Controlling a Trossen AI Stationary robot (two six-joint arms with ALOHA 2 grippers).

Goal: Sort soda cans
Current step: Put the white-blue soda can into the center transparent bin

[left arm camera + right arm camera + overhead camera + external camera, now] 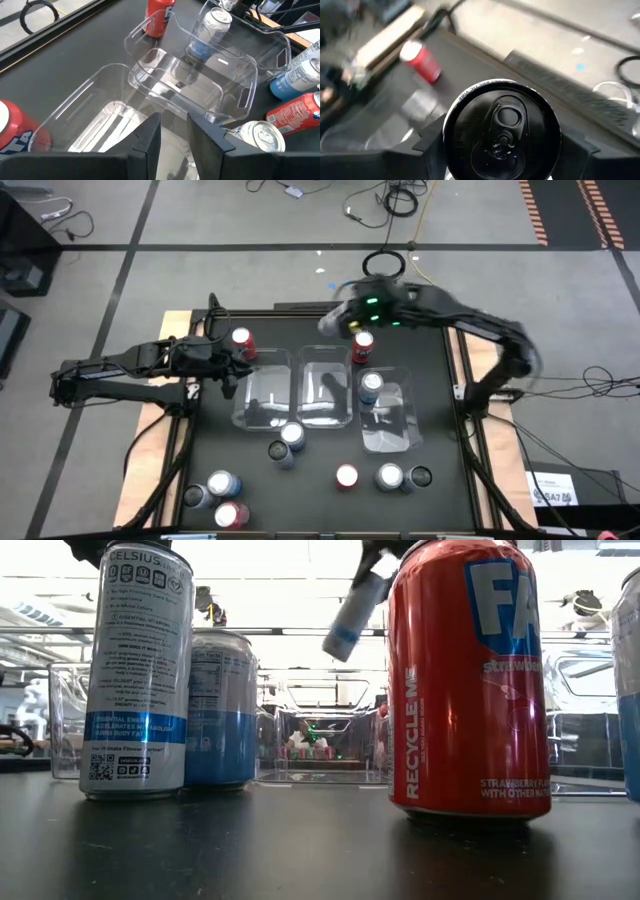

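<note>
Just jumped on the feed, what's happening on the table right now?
The robot is sorting soda cans around three clear bins. The right gripper holds a black-topped can, its jaws closed around it, above the table's far edge. A silver-blue can already stands in the right-hand bin. The left gripper waits empty by the left bin, beside a red can.

— What sits on the dark table (320, 490) apart from the sorting items?

— Three clear plastic bins (324, 388) side by side near the middle, the right-hand one set a little nearer the front edge.

— And past the table?

— A grey floor with dark seams, loose cables (385, 200), a black ring of cable (382, 262) just behind the table, and an orange-and-black striped strip (532, 210).
</note>
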